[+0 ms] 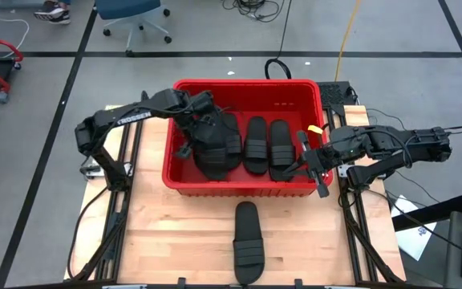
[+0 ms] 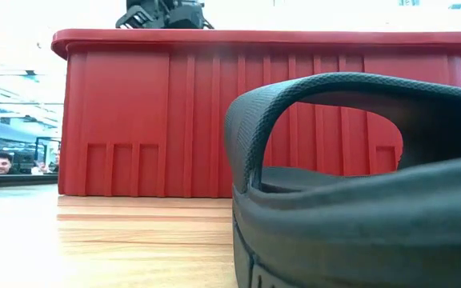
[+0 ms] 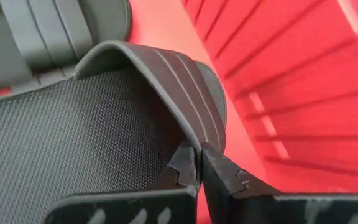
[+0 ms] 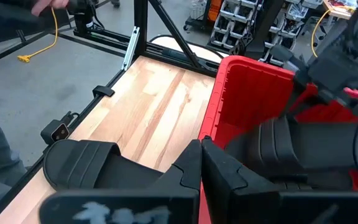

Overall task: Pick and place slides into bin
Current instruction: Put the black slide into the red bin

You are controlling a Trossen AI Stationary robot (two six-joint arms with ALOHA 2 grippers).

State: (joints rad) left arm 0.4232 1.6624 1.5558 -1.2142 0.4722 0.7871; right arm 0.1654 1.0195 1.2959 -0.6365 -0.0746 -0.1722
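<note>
Slides (image 1: 256,143) lie inside the red bin (image 1: 247,186), which occupies the upper centre of the high view on the wooden counter (image 1: 175,241). Two slides lie side by side at bin centre; a dark heap of slides (image 1: 215,146) fills the bin's left half. One further slide (image 1: 247,241) lies outside the bin on the counter, at lower centre of the high view, just in front of the bin's front wall. In the low view this slide (image 2: 358,184) fills the right foreground, with the bin wall (image 2: 150,120) behind it.

Left hand (image 1: 203,120): positioned over the heap in the bin's left half. In the left wrist view its fingers (image 3: 219,177) are pressed together, pinching the ribbed strap (image 3: 185,93) of a slide at its edge.

Right hand (image 1: 311,160): positioned at the bin's right wall. In the right wrist view its fingers (image 4: 225,171) are pressed together, with nothing visible between them.
</note>
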